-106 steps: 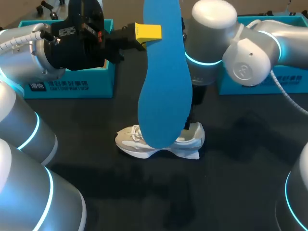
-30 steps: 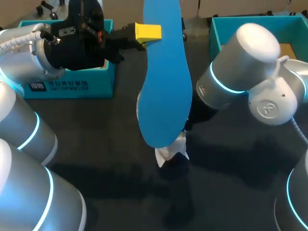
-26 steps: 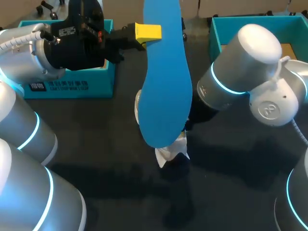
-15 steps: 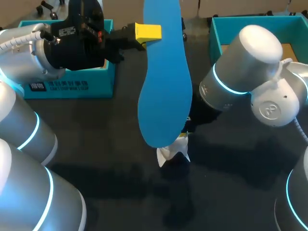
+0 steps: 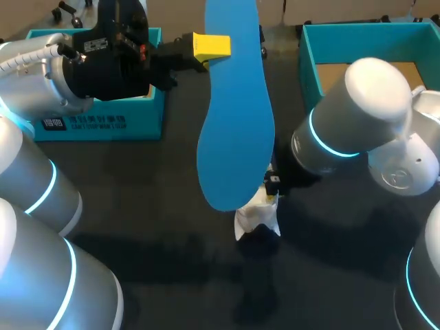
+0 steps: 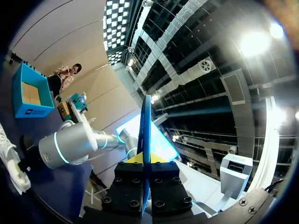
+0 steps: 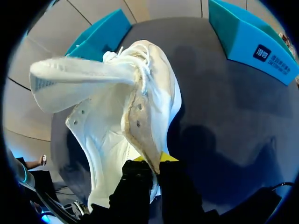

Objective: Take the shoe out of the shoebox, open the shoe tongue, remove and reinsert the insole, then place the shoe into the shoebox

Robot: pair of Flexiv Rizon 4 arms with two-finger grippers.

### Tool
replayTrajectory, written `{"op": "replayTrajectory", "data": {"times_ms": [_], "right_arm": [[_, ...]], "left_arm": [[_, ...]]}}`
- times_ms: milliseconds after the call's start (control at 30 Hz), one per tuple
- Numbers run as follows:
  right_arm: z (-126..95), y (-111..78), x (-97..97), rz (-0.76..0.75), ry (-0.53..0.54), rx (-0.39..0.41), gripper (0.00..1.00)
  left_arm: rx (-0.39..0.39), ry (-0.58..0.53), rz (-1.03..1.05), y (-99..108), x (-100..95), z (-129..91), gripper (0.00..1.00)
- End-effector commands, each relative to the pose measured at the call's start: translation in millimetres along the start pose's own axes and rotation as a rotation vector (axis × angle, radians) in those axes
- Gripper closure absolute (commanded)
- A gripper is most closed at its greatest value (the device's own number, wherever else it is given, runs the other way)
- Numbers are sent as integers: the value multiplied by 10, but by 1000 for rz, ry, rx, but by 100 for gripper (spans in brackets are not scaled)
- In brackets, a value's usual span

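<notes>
Shoe (image 7: 135,116) clamped in right gripper (image 7: 151,164), insole (image 5: 234,124) in left gripper (image 6: 145,163)

Head: high, looking down. Wrists: right close, left far. Shared: shoe (image 5: 256,218).

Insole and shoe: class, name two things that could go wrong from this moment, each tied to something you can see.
1. The right gripper pinches only a thin edge of the shoe at its opening; the shoe may slip or twist.
2. The left gripper holds the insole by one end, and in the head view it hides most of the shoe, so its free end could miss the opening or buckle.
</notes>
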State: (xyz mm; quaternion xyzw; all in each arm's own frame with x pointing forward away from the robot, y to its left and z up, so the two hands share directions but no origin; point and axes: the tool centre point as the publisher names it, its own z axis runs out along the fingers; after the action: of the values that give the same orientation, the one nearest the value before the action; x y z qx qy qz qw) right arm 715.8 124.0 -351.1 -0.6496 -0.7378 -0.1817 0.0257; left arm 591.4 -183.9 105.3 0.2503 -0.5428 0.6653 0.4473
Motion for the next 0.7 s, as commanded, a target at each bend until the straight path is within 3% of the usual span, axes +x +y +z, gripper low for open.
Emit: {"op": "replayTrajectory", "data": {"times_ms": [33, 367, 700], "right_arm": [[120, -24, 14, -8, 6, -33, 100], [380, -81, -7, 30, 32, -31, 100], [475, -136, -44, 89, 50, -29, 100]], "left_arm": [[14, -3, 0, 34, 45, 69, 100], [14, -3, 0, 34, 45, 69, 100], [14, -3, 0, 34, 45, 69, 100]]}}
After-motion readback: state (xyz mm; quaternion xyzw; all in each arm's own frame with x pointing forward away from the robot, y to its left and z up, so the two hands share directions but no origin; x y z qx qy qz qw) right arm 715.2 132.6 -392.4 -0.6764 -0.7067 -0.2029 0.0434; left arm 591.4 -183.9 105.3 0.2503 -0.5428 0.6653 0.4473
